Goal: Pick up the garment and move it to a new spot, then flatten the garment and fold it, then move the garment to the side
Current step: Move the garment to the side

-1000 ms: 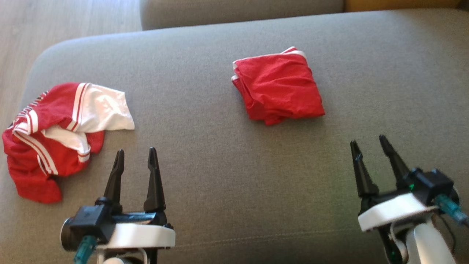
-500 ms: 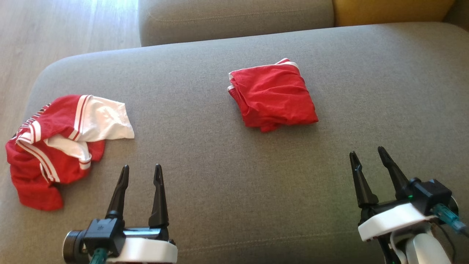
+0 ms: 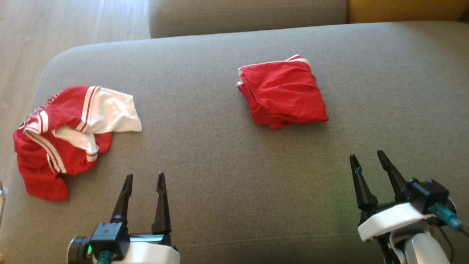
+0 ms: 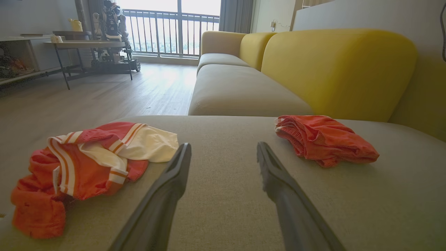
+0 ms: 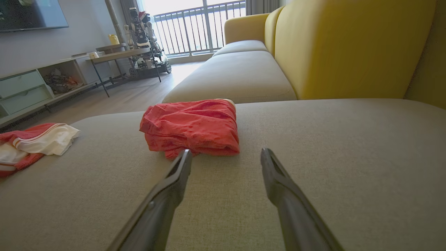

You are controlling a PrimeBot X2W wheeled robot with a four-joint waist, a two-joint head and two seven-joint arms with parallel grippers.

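A crumpled red and white garment [image 3: 66, 139] lies at the left end of the grey sofa cushion [image 3: 220, 165]. A second red garment [image 3: 284, 91], folded into a rough square, rests near the cushion's middle. My left gripper [image 3: 144, 176] is open and holds nothing, just right of the crumpled garment [image 4: 87, 164] and nearer me. My right gripper [image 3: 367, 154] is open too, in front of the folded garment [image 5: 191, 127] and to its right. Both lie ahead of the left fingers [image 4: 224, 144]; the folded garment [image 4: 324, 139] is on the right. The right gripper [image 5: 227, 151] hovers over bare cushion.
Wooden floor [image 3: 55, 29] lies past the cushion's rounded left edge. Another grey seat cushion [image 3: 238, 14] adjoins at the back. A yellow backrest [image 4: 334, 66] runs along the sofa's right side. Far off stand a table [image 4: 87, 45] and shelves.
The head view has shifted a little. Against the garments, my left gripper has drawn back toward me, and the right one slightly. Both stay open; the garments lie as before.
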